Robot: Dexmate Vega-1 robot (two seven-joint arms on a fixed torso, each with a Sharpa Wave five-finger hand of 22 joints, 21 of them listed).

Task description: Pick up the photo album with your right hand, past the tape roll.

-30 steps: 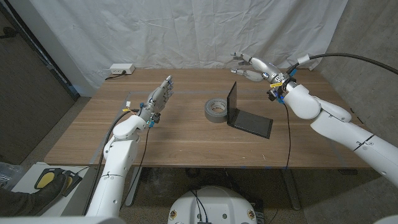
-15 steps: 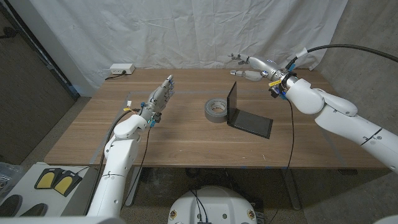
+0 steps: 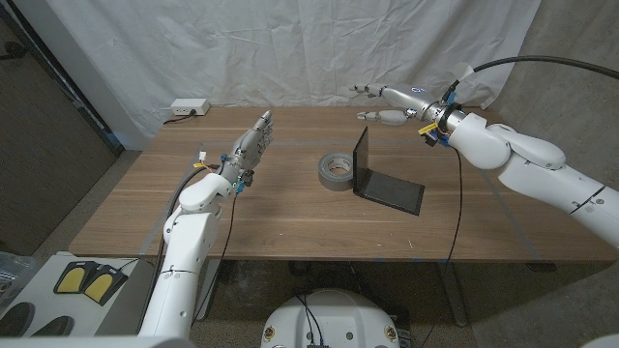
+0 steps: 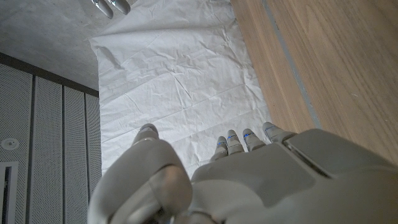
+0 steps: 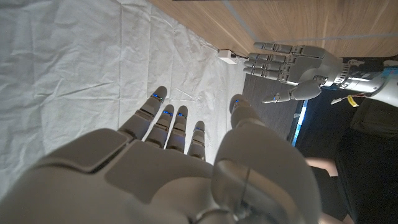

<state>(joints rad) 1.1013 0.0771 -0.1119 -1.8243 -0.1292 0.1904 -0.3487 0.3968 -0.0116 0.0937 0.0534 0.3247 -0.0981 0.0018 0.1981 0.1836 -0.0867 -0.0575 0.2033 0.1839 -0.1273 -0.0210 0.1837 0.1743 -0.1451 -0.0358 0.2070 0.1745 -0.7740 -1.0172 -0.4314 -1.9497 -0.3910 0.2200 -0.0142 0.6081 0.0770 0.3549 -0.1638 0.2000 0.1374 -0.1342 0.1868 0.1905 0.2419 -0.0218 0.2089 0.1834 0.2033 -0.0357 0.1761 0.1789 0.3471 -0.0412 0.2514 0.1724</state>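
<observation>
We see the photo album (image 3: 385, 179) just right of the table's (image 3: 280, 217) centre, one black cover flat, the other upright. The grey tape roll (image 3: 336, 171) sits at its nine o'clock, just beside it. At ten o'clock our left hand (image 3: 251, 150) is raised, fingers straight and together, holding nothing. Beyond, at twelve o'clock, our right hand (image 3: 392, 104) hovers spread and empty.

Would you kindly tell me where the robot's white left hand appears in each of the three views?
Head view: the white left robot hand stands raised over the wooden table's left side.
Left wrist view: foreground, fingers toward the wrinkled white cloth backdrop.
Right wrist view: beyond the right robot hand's fingers.
Shared landmark: that backdrop.
</observation>
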